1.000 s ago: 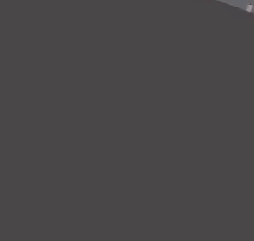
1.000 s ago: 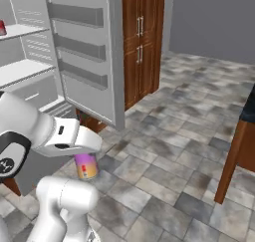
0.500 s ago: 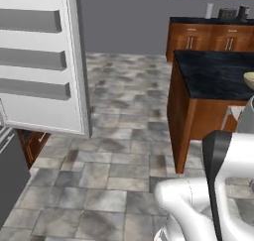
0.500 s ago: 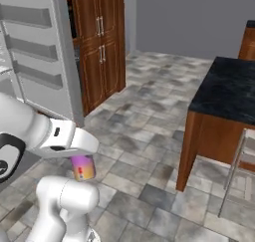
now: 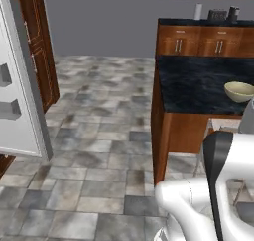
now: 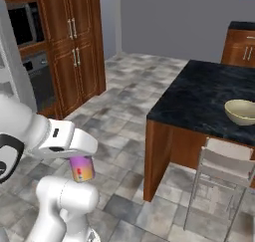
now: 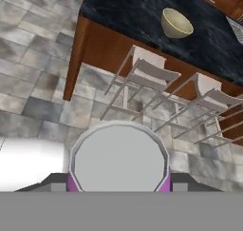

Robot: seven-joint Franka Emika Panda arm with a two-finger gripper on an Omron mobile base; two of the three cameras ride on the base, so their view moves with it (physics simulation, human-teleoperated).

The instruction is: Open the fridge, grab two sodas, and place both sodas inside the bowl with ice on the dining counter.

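Apparently upright, silver top up, the purple soda sits clamped in the end effector.

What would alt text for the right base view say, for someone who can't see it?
The white robot arm's gripper holds a purple-pink soda can low over a tiled kitchen floor. To the right, a tan bowl sits on the black dining counter, with a stool in front.
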